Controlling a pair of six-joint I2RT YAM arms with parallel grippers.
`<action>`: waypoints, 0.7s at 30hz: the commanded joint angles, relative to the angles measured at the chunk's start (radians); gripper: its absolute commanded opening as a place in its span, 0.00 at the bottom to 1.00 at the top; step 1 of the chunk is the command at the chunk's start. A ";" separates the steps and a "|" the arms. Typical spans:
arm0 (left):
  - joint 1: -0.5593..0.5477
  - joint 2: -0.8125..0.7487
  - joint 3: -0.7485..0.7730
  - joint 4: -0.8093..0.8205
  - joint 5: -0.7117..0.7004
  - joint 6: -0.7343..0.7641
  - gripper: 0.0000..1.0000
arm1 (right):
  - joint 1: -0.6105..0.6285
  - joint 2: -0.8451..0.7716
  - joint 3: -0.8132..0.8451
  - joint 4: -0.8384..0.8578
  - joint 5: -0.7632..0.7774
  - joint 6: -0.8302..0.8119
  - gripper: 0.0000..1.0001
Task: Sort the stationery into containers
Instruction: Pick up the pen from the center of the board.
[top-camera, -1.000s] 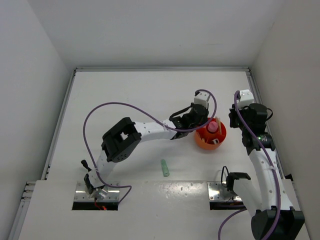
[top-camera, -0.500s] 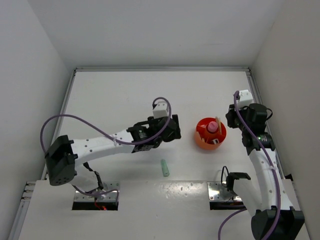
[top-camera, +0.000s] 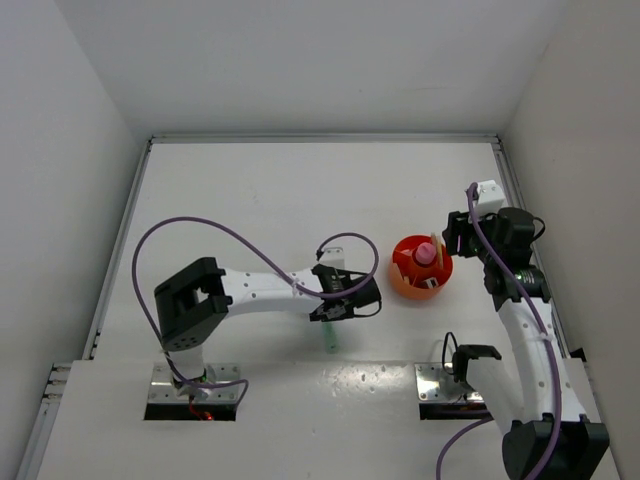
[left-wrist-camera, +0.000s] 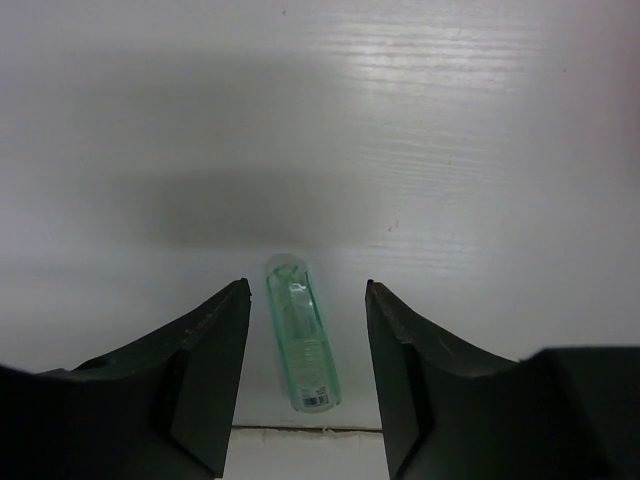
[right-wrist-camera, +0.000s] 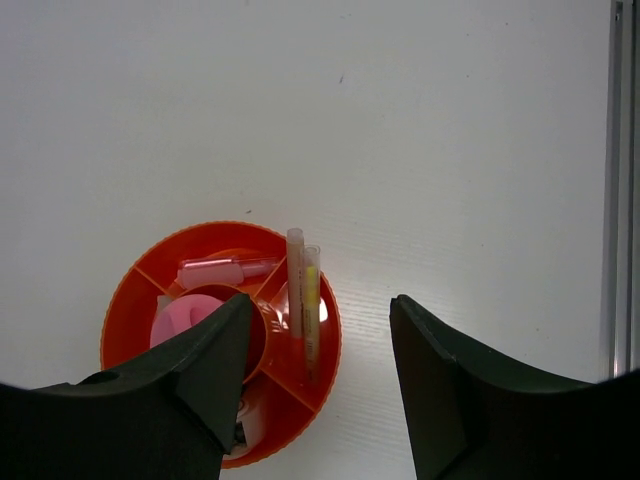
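Note:
A mint-green marker (left-wrist-camera: 302, 340) lies flat on the white table, lengthwise between the fingers of my left gripper (left-wrist-camera: 305, 290), which stands open around it without touching it. From above, the marker (top-camera: 329, 340) pokes out just below the left gripper (top-camera: 338, 308). The round orange-red container (right-wrist-camera: 328, 345) holds a yellow stick (right-wrist-camera: 311, 300) beside a pink stick (right-wrist-camera: 295, 270), a pink marker (right-wrist-camera: 215, 272), a pink cap in its hub (right-wrist-camera: 180, 318) and a white block (right-wrist-camera: 245, 425). My right gripper (right-wrist-camera: 320, 300) hangs open above the tub's right side, holding nothing.
A seam in the table (left-wrist-camera: 300, 428) runs just near the marker's end. A metal rail (right-wrist-camera: 620, 200) edges the table on the right. White walls close in on three sides, and the container (top-camera: 421, 268) sits at the right centre beside the right gripper (top-camera: 452, 240).
My left arm swung away from the orange container, down and left, to straddle the green marker, and its jaws opened. The right gripper also opened but stayed where it was.

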 joint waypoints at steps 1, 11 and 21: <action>-0.021 0.034 0.048 -0.096 0.028 -0.128 0.55 | -0.005 -0.013 0.028 0.025 0.005 0.003 0.58; -0.041 0.028 -0.024 -0.047 0.068 -0.240 0.60 | -0.005 -0.022 0.028 0.025 0.005 0.003 0.58; -0.031 0.068 -0.034 0.013 0.088 -0.240 0.60 | -0.005 -0.041 0.028 0.025 0.014 0.003 0.58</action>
